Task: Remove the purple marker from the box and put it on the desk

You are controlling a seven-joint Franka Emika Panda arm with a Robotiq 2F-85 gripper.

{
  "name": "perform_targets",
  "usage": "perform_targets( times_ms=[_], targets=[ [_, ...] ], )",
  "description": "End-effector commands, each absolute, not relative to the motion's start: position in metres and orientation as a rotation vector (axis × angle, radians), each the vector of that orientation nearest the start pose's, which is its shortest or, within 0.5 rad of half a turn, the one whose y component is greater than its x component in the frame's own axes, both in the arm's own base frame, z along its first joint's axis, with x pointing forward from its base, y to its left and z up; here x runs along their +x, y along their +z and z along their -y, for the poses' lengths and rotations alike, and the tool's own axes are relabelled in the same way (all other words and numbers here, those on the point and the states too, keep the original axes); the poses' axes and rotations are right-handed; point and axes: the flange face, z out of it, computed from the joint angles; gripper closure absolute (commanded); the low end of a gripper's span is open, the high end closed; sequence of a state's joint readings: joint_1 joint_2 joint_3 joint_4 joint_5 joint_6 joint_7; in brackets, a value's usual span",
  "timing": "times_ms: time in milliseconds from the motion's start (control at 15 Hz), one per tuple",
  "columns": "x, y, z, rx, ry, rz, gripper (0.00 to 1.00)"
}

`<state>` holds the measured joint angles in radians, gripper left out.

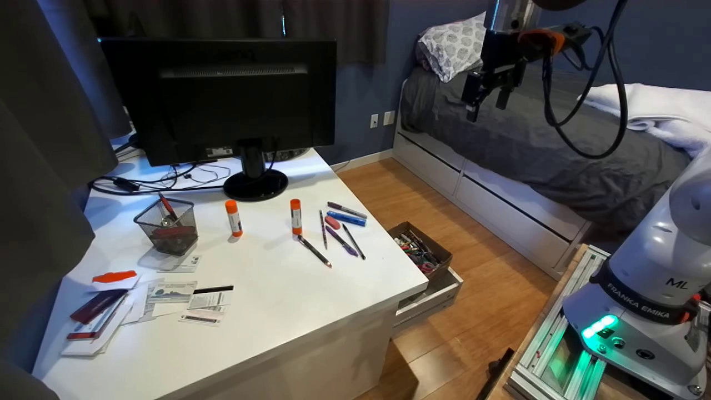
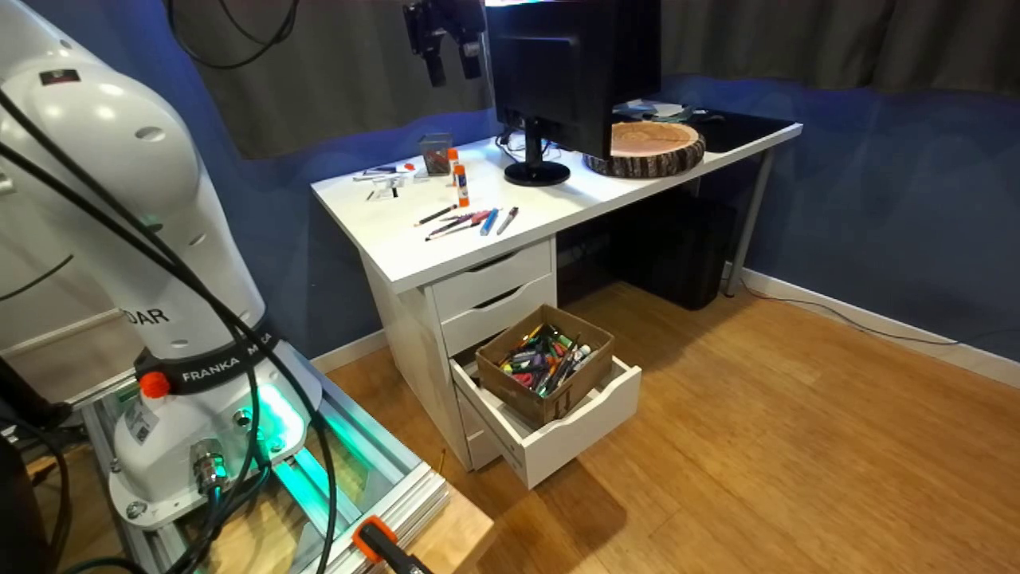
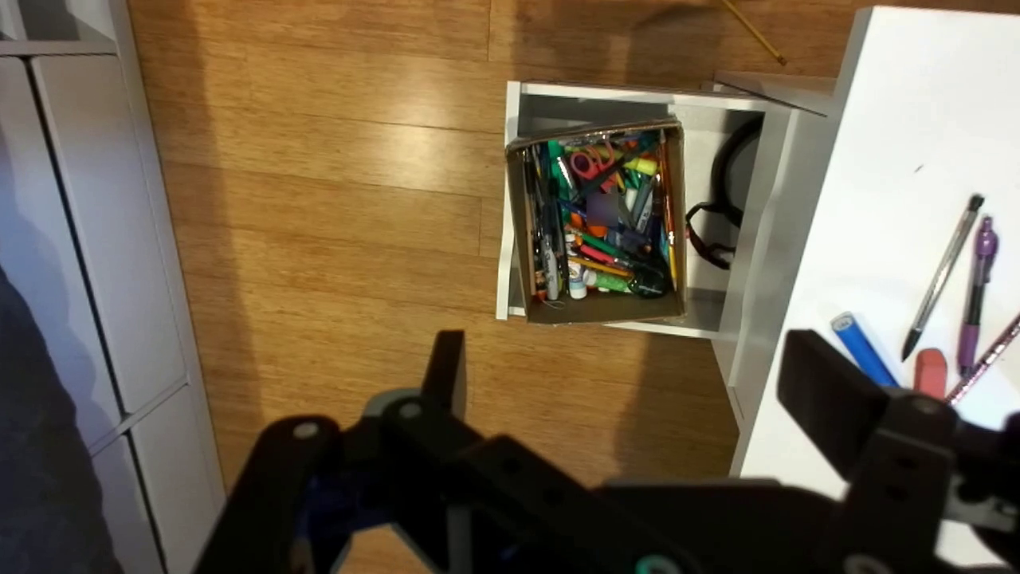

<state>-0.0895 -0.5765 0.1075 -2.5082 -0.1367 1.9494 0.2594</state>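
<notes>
One purple pen [image 3: 976,295]; long axis roughly along drawer-side edge of tabletop [image 1: 289,289], clip end toward robot-side corner. Two glue sticks [image 1: 296,218] standing. One box [image 2: 510,387]. Claw [image 2: 454,76]: jaws wide apart.

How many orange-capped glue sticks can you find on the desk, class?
2, both upright: one glue stick nearer the mesh cup, the other glue stick nearer the loose pens. The monitor could hide more.
</notes>
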Motion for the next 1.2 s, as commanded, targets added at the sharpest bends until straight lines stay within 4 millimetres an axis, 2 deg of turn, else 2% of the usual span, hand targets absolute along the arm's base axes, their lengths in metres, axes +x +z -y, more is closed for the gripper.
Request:
perform_targets(
  times_ms=[0, 267, 533, 933, 1133],
  targets=[
    [0.388, 0.437, 0.014, -3.312, 0.077, -0.3, 0.0],
    [0.392, 0.367, 0.038, -3.27, 0.299, -0.231, 0.0],
    [0.397, 0.301, 0.054, -3.239, 0.442, -0.15, 0.0],
    [0.412, 0.221, 0.078, -3.207, 0.517, -0.168, 0.0],
    [0.421, 0.188, 0.084, -3.21, 0.514, -0.15, 0.0]
  ],
)
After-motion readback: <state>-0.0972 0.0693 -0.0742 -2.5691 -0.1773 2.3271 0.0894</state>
